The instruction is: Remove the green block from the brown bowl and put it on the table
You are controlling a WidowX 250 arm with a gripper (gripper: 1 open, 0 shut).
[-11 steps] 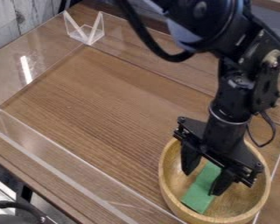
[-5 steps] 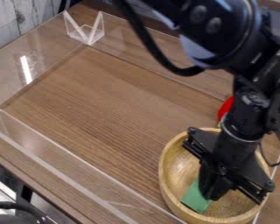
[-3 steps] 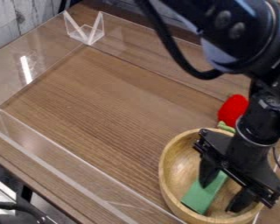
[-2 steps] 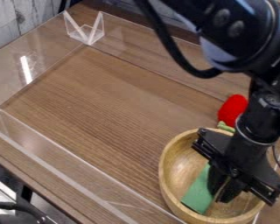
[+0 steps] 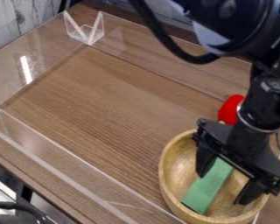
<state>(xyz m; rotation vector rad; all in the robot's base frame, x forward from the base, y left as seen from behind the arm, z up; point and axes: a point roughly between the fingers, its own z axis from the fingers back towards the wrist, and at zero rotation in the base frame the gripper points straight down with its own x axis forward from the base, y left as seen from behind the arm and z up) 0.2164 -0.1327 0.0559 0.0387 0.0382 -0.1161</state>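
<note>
The green block [image 5: 208,189] lies flat inside the brown bowl [image 5: 173,166] at the lower right of the table [image 5: 108,96]. My gripper [image 5: 236,176] hangs over the bowl with its jaws spread wide. One finger [image 5: 206,160] stands at the block's upper left, the other finger [image 5: 264,186] to its right. The block lies between the fingers with nothing gripping it.
A red strawberry-shaped toy [image 5: 231,108] sits just behind the bowl, partly hidden by the arm. Low clear acrylic walls [image 5: 49,162] edge the table. A small clear stand [image 5: 83,29] rests at the far left corner.
The jaws have opened wide around the green block. The gripper shifted slightly within the bowl, and the block stays lying in the bowl.
</note>
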